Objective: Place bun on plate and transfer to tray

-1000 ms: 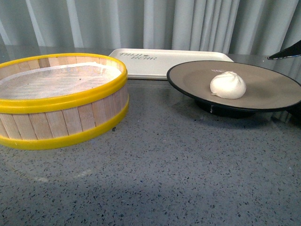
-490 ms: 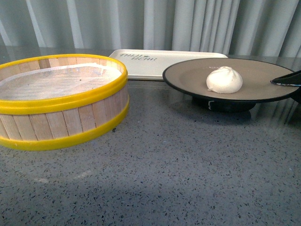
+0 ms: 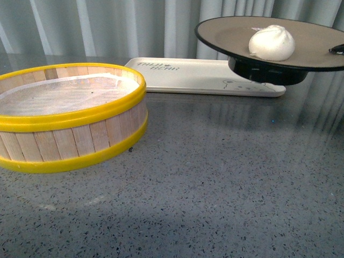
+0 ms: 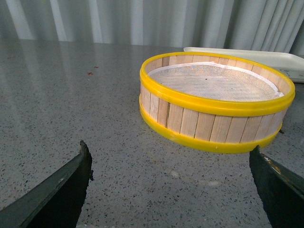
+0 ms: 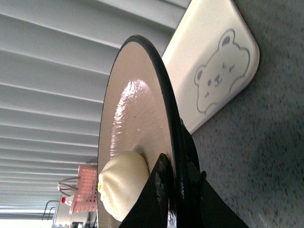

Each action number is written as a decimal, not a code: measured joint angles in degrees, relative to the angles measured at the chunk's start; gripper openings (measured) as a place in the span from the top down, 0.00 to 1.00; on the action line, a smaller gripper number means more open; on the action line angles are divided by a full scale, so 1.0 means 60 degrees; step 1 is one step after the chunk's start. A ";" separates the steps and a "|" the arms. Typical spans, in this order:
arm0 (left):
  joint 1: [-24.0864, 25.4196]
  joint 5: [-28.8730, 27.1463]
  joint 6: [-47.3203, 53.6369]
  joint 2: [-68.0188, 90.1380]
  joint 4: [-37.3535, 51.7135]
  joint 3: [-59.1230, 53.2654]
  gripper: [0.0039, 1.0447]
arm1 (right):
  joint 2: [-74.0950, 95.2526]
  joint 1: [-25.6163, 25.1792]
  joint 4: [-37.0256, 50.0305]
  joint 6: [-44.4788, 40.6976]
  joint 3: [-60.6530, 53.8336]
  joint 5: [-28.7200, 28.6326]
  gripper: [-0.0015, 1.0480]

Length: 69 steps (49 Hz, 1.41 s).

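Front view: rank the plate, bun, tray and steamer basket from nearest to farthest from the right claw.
1. plate, gripped at its rim by the right claw.
2. bun, on the plate beside it.
3. tray, beneath the plate.
4. steamer basket, far left.

Left tool [image 4: 168, 146] spread wide and empty, right tool [image 5: 173, 173] pinching the plate [image 5: 133, 109] rim, held aloft

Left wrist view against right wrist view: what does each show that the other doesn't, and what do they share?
Only the left wrist view: the wooden steamer basket and the left gripper, open. Only the right wrist view: the bun on the plate, the right gripper clamped on the plate's rim, and a bear drawing on the tray. Both: the tray, the grey table, the curtain.
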 joint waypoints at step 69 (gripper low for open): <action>0.0000 0.0000 0.0000 0.0000 0.0000 0.0000 0.06 | 0.7409 0.0379 -0.5457 -0.0073 1.1092 -0.0018 0.97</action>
